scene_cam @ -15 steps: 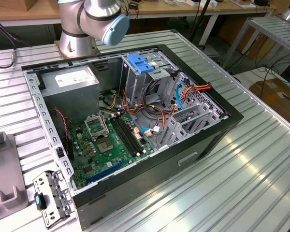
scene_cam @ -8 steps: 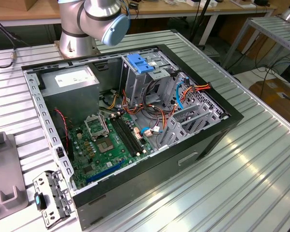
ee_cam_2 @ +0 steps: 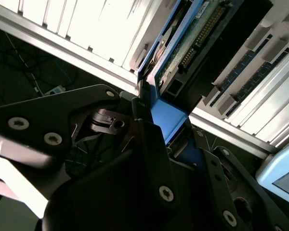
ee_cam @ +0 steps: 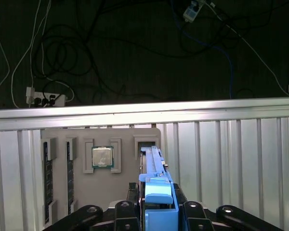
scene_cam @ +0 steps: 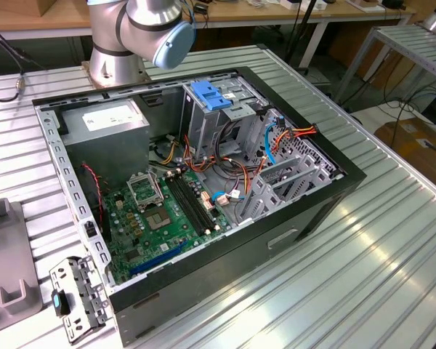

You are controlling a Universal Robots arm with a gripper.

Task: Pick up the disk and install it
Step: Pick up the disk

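Note:
The disk (ee_cam: 153, 163) stands on edge in a slot of a grey fixture (ee_cam: 77, 139), its bright blue carrier and rounded end nearest the camera in the first wrist view. In the second wrist view the disk (ee_cam_2: 192, 43) shows its green circuit board inside the blue frame. My gripper (ee_cam: 160, 211) sits over the blue end, a dark finger (ee_cam: 132, 211) pressed against each side. The second wrist view shows my gripper (ee_cam_2: 171, 130) the same way, shut on the blue carrier. The disk still rests in its slot.
The grey fixture also holds a processor chip (ee_cam: 102, 157) and memory sticks (ee_cam: 47, 178). In the exterior view an open computer case (scene_cam: 312, 218) lies on the ribbed table, with a grey drive cage (scene_cam: 203, 123) under a blue latch plate (scene_cam: 209, 94). The arm's base (scene_cam: 116, 51) stands behind it.

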